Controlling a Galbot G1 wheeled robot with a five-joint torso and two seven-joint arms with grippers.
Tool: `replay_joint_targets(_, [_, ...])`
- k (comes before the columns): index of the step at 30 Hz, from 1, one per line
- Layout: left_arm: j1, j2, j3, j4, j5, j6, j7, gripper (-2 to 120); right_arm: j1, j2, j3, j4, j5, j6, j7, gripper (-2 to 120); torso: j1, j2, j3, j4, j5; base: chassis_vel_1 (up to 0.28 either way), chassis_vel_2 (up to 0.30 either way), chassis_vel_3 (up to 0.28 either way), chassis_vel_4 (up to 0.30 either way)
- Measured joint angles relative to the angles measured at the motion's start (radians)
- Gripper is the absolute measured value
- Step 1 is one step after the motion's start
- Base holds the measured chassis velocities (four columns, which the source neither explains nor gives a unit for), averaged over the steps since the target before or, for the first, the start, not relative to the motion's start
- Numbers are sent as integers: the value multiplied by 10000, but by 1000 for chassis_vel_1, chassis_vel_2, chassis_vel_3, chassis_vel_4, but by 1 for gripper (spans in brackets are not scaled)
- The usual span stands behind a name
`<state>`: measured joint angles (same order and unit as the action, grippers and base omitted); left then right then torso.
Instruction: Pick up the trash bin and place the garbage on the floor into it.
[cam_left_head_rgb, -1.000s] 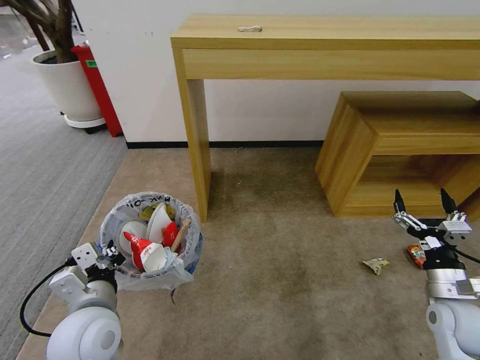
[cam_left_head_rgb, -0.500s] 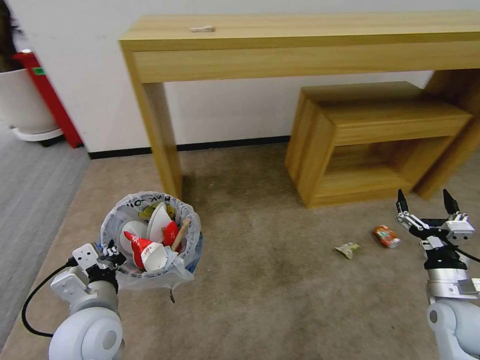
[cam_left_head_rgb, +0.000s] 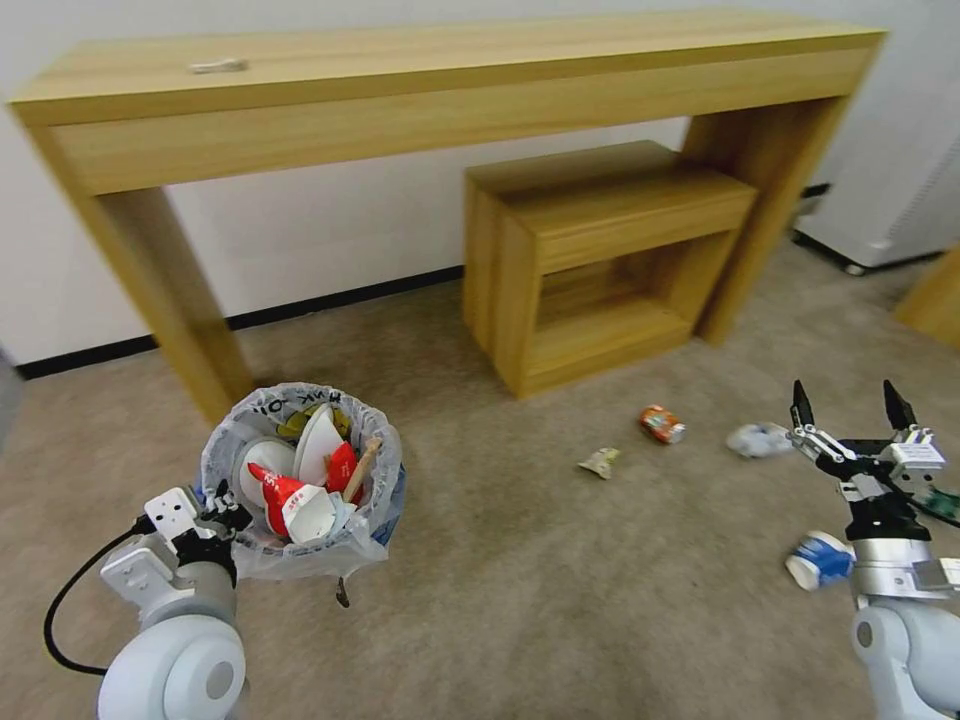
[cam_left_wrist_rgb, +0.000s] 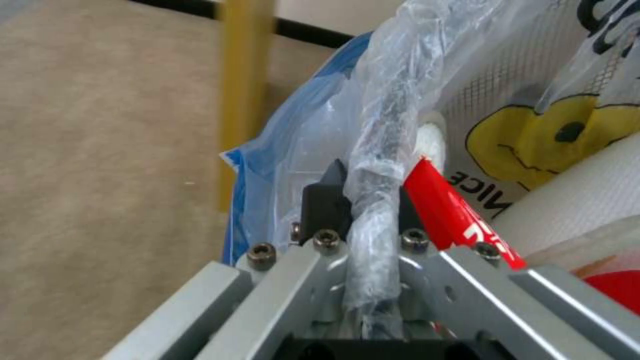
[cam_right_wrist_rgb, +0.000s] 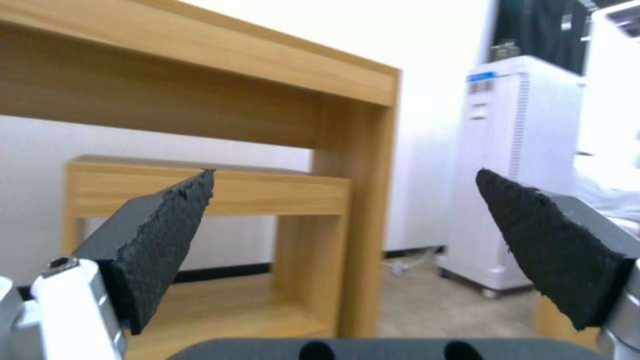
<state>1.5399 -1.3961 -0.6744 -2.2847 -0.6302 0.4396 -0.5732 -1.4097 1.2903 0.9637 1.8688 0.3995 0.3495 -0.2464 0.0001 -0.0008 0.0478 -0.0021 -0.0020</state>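
— What am I seeing on the left?

— My left gripper (cam_left_head_rgb: 215, 500) is clamping together on the bagged rim of the trash bin (cam_left_head_rgb: 300, 478), holding it at near left over the floor (cam_left_head_rgb: 520, 600). Slippers and red wrappers are sitting inside.

— And the middle?

— The garbage is lying on the carpet: a crumpled paper (cam_left_head_rgb: 600, 461), then a crushed can (cam_left_head_rgb: 662, 424) to its right, both in front of the low wooden shelf (cam_left_head_rgb: 600, 260) under the long bench (cam_left_head_rgb: 430, 90).

— The right side?

— A crumpled whitish plastic bag is lying just left of my right gripper (cam_left_head_rgb: 848, 408), which is hovering with fingers wide apart. A blue-white paper cup (cam_left_head_rgb: 818, 560) is lying near its wrist.
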Motion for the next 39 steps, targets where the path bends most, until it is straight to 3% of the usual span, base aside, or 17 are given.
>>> replay_joint_targets(22, [87, 12, 13, -106, 194, -19, 94, 1, 28, 6, -42, 1, 9, 204, -46, 100, 0, 0, 0, -5, 0, -121, -114, -118, -121])
replay_joint_targets(39, [97, 67, -158, -181, 177, -122, 52, 1, 128, 67, -144, -192, -3, 347, -238, 100, 0, 0, -1, 0, 0, -3, -4, -2, -2])
